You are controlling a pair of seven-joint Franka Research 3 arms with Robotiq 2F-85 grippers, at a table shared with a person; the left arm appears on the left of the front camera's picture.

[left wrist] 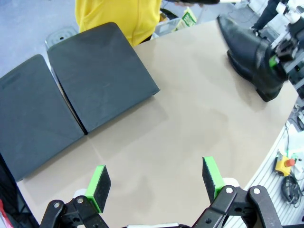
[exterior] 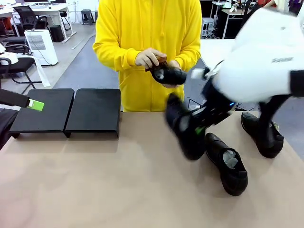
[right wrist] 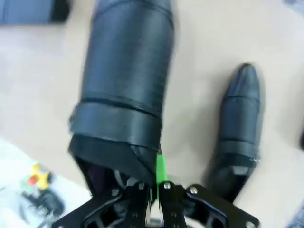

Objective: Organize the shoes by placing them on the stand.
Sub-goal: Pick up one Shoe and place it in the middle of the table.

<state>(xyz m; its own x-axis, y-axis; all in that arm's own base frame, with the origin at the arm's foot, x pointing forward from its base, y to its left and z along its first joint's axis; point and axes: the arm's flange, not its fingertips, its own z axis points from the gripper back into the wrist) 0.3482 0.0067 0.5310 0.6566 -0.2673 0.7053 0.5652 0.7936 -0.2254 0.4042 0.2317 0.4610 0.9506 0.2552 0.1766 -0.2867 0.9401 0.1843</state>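
My right gripper (exterior: 198,127) is shut on the heel rim of a glossy black shoe (exterior: 184,127) and holds it tilted above the table's middle right. In the right wrist view the gripper (right wrist: 154,186) pinches that shoe (right wrist: 126,80) at its opening. Two more shoes lie on the table, one (exterior: 228,164) just beside the held one and one (exterior: 261,134) at the far right. The person's hands hold another shoe (exterior: 167,74) at chest height. The black stand (exterior: 92,111) sits at the far left with a bare top. My left gripper (exterior: 35,105) hovers open near its left end; its fingers (left wrist: 98,187) stand wide apart.
The person in a yellow hoodie (exterior: 147,33) stands at the far edge, right behind the stand's right end. The beige tabletop (exterior: 109,185) is bare in front of the stand. The right arm's white body (exterior: 266,57) fills the upper right. Chairs and desks stand far behind.
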